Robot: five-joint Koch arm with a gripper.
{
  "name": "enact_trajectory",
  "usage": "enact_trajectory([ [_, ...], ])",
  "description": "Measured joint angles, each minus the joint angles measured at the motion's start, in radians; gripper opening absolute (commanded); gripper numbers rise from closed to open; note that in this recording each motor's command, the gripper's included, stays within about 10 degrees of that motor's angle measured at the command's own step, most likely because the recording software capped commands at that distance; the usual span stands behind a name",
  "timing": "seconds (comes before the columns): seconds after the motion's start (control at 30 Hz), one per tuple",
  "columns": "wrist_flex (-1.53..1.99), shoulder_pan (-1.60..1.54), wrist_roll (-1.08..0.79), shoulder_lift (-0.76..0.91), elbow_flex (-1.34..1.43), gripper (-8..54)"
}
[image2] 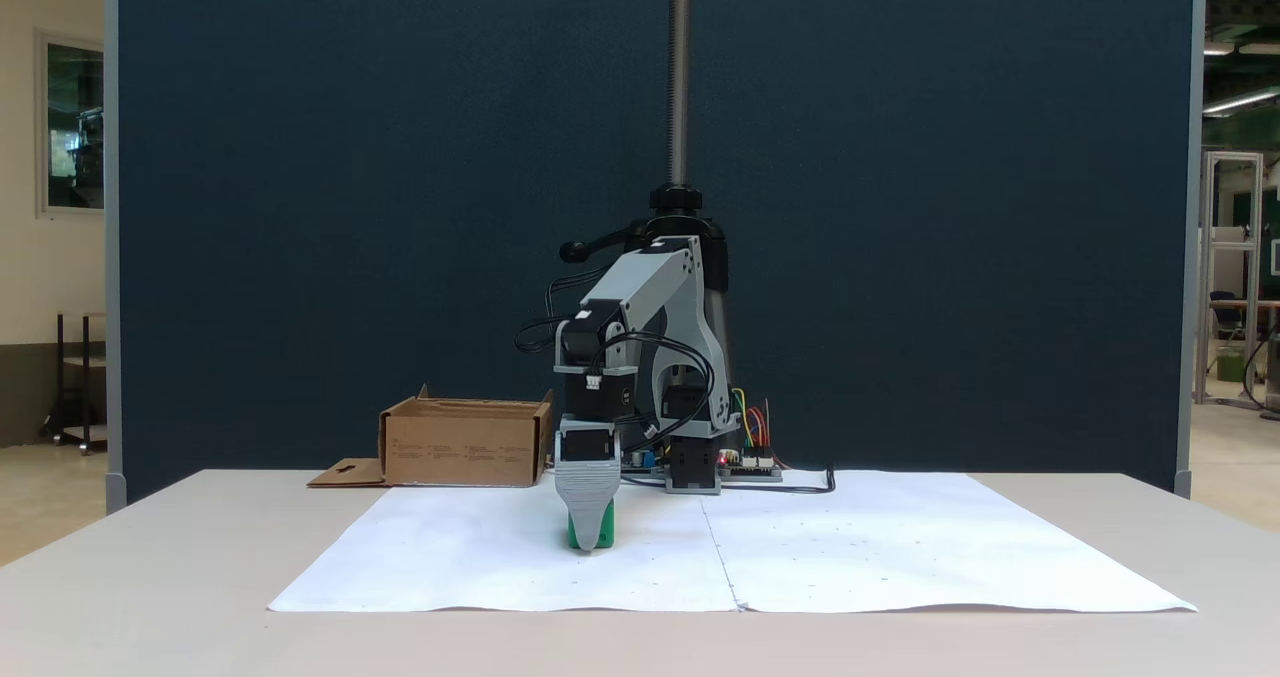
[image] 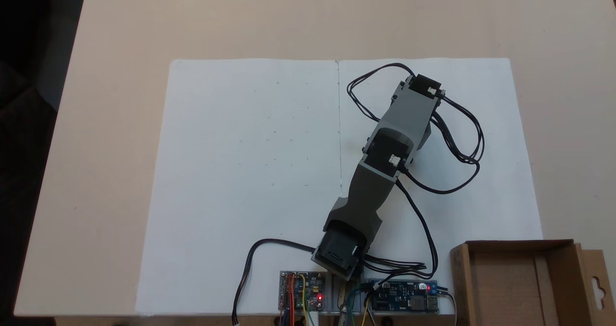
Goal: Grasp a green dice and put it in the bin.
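The green dice [image2: 608, 534] rests on the white paper in a fixed view, mostly covered by the grey front finger [image2: 587, 502] of my gripper [image2: 588, 547]. The gripper points straight down with its tip at the paper, and green shows on both sides of that finger. The jaws line up one behind the other, so I cannot tell their gap. From above, the arm [image: 385, 162] reaches out over the right sheet and hides the gripper and dice under its wrist. The bin [image: 459, 278], a brown cardboard box [image2: 465, 444], stands open beside the arm's base.
Circuit boards [image: 303, 294] with coloured wires sit at the arm's base by the table edge. Black cables [image: 457, 138] loop out beside the arm. The white paper sheets [image: 250, 172] cover the middle of the beige table. The bin's hang-tab flap [image: 596, 282] lies flat.
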Motion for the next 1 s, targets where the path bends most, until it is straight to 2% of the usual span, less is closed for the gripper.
enact_trajectory([
  [0.13,0.0,0.005,0.0,0.0,0.0,33.2],
  [0.3,-0.011,0.014,0.0,-0.002,-0.011,28.6],
  [0.5,-0.017,0.018,0.0,-0.002,-0.011,27.2],
  [1.0,-0.017,0.008,0.0,-0.008,-0.012,27.9],
])
